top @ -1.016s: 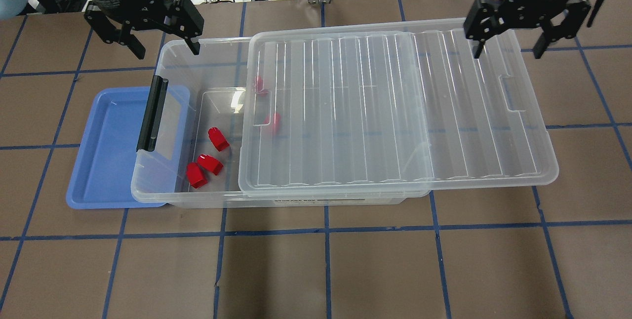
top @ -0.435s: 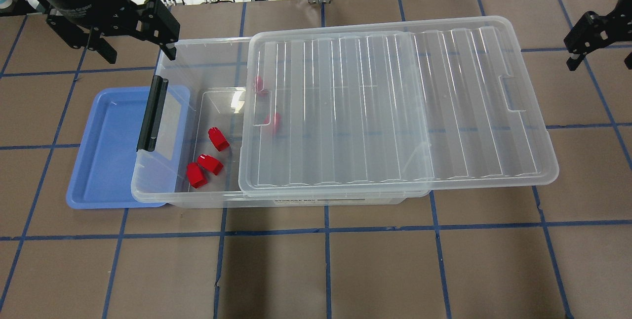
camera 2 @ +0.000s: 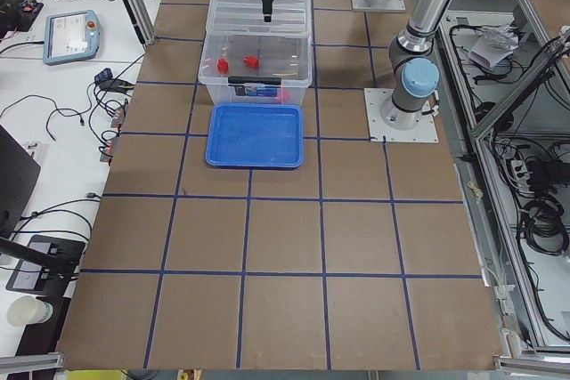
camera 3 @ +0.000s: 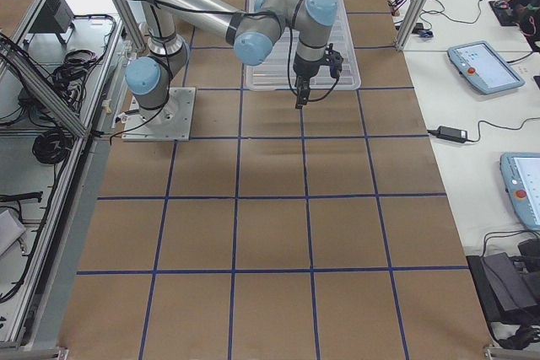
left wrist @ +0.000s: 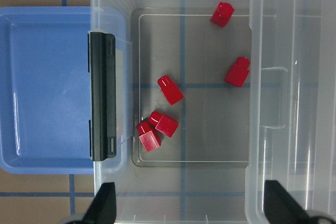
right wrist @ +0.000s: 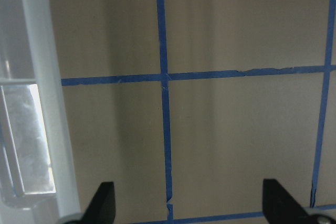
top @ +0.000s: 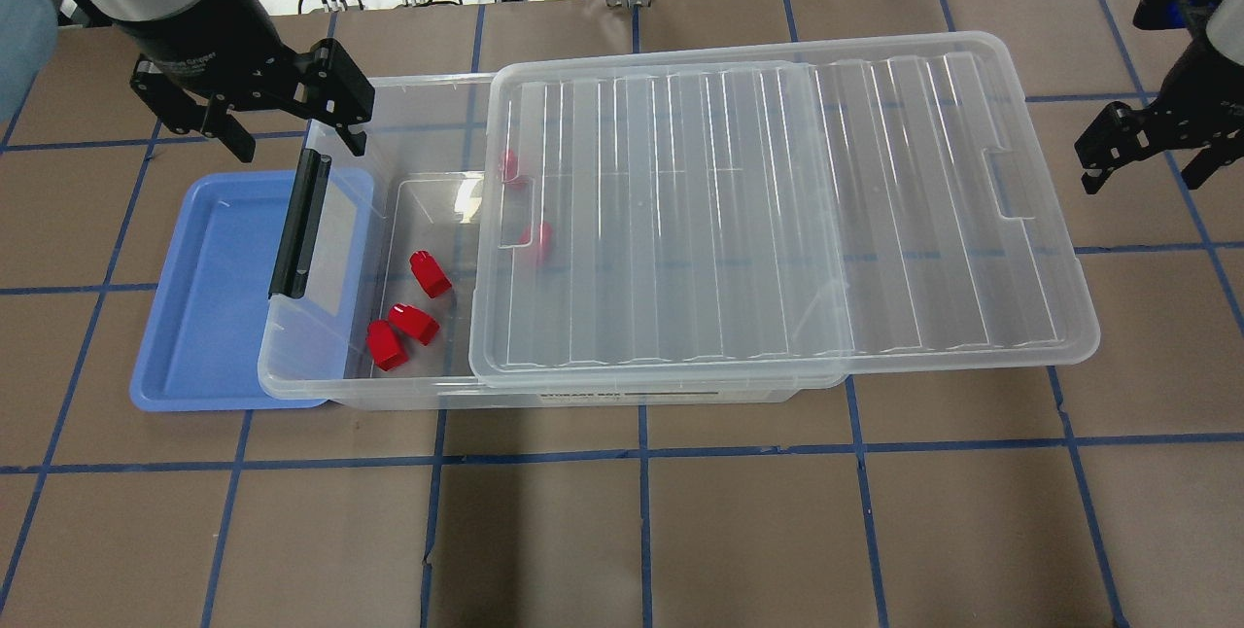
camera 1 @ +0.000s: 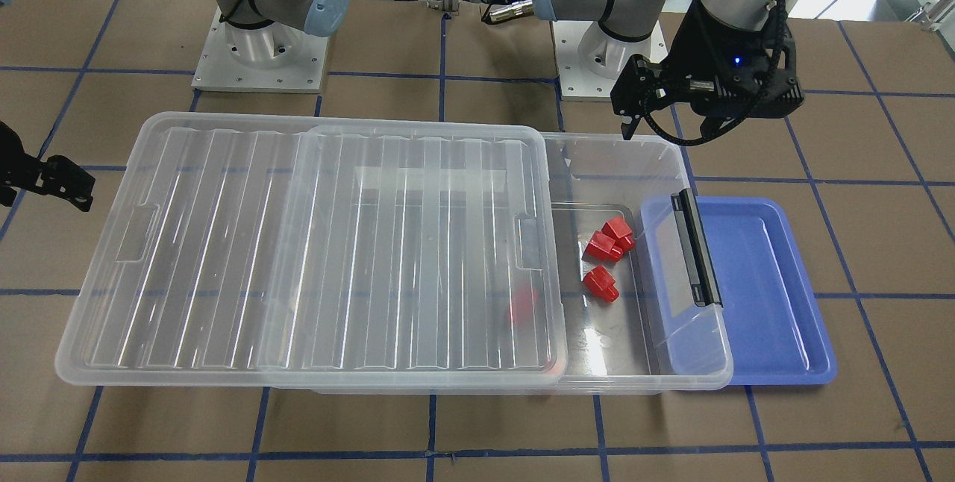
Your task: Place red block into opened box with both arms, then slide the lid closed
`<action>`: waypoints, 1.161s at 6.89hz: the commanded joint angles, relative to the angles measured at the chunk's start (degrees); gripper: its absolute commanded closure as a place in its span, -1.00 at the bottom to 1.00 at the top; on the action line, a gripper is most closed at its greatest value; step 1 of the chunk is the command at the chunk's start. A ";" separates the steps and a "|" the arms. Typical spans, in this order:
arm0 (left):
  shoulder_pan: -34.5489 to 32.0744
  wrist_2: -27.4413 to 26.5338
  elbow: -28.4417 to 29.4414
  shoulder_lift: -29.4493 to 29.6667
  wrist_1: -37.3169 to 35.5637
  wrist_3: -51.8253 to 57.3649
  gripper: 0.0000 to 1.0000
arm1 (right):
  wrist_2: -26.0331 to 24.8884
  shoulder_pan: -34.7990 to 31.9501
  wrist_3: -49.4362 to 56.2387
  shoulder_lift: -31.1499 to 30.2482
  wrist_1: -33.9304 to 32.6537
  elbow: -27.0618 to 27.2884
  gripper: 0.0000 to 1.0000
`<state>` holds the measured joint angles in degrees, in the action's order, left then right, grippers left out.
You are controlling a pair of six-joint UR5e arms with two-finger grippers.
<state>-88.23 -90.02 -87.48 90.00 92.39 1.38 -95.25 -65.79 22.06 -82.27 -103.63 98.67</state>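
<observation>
Several red blocks (top: 413, 322) lie on the floor of the clear box (top: 321, 370); three sit in its uncovered left end and two show through the lid (top: 777, 210). The lid rests on the box, shifted right and overhanging that end. My left gripper (top: 296, 144) hangs open and empty above the box's far left corner, near the black handle (top: 299, 225). Its wrist view looks down on the red blocks (left wrist: 170, 89) between spread fingertips (left wrist: 105, 203). My right gripper (top: 1145, 176) is open and empty over bare table, just off the lid's right end.
A shallow blue tray (top: 209, 297) lies tucked under the box's handle end. Brown table paper with blue tape lines (right wrist: 164, 129) surrounds everything. Cables and a metal post lie beyond the table's far edge. Both arm bases (camera 1: 261, 57) stand behind the box.
Both grippers left the far rims of the box and lid and swung outward. The left has since come back toward the box's handle corner; the right now sits beside the lid's right end. Lid and blocks are unmoved.
</observation>
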 commanded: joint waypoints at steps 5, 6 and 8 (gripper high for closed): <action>-0.18 -0.16 -1.91 -0.27 -0.28 0.02 -1.00 | 2.34 -2.84 -3.50 0.71 -1.22 2.31 -1.00; -0.18 -0.33 -1.91 -0.44 -0.28 0.02 -1.00 | 2.35 -5.03 -5.43 0.71 -1.57 2.32 -1.00; -0.18 -0.34 -1.99 -0.18 -2.80 0.02 -1.00 | 2.43 -9.34 -9.39 0.71 -2.10 2.32 -1.00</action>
<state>-88.42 -90.33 -89.37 89.66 91.45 1.41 -92.91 -72.56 15.11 -81.55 -105.32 100.91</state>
